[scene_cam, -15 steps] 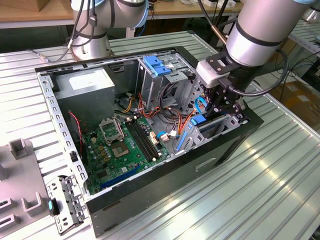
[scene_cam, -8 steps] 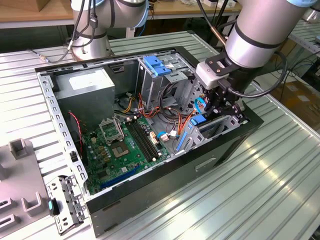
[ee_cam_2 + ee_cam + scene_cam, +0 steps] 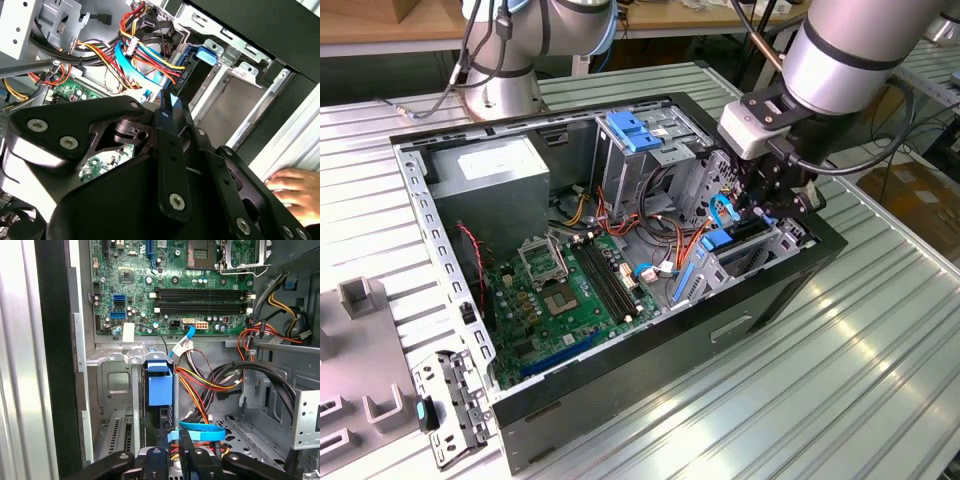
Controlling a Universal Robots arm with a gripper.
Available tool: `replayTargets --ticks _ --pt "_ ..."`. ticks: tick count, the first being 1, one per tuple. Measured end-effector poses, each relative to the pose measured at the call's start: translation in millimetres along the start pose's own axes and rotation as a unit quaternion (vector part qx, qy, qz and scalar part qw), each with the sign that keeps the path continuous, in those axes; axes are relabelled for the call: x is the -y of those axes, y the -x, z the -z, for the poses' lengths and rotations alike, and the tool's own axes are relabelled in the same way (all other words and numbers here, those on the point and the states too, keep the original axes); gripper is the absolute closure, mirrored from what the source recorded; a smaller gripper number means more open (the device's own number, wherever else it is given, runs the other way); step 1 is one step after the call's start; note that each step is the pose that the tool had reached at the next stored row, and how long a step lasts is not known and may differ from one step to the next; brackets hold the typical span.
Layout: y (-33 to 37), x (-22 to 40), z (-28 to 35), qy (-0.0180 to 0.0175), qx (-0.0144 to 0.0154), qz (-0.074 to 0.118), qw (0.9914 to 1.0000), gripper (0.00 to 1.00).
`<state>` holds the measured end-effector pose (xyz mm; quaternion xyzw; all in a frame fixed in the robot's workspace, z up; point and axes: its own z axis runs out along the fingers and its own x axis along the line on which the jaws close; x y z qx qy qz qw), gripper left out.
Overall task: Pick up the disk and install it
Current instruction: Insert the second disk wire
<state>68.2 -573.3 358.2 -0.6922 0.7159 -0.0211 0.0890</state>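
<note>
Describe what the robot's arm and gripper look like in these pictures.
The arm is a thick silver-grey tube with a black band, ending in a white boxy wrist module. A black cable loops beside it. The gripper is matte black, built of flat linkage plates joined by silver screws, plain in the second wrist view.

Seen only edge-on in the first wrist view: the disk (image 3: 161, 389), standing in the drive cage (image 3: 116, 390), label face hidden, lower end lost behind the gripper (image 3: 172, 460). Fingertips covered by the gripper's own linkage in the second wrist view. Cropped at that picture's edge: a person's hand (image 3: 295, 192).
</note>
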Motion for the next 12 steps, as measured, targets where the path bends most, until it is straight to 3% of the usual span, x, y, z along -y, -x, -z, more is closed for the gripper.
replayTargets --ticks 1,3,12 --pt "0.0 0.0 0.0 0.0 0.0 0.0 1.0 0.78" --pt "0.0 0.0 0.2 0.0 -0.0001 0.0 1.0 0.89" --pt "0.1 0.1 0.9 0.0 -0.0001 0.0 1.0 0.89"
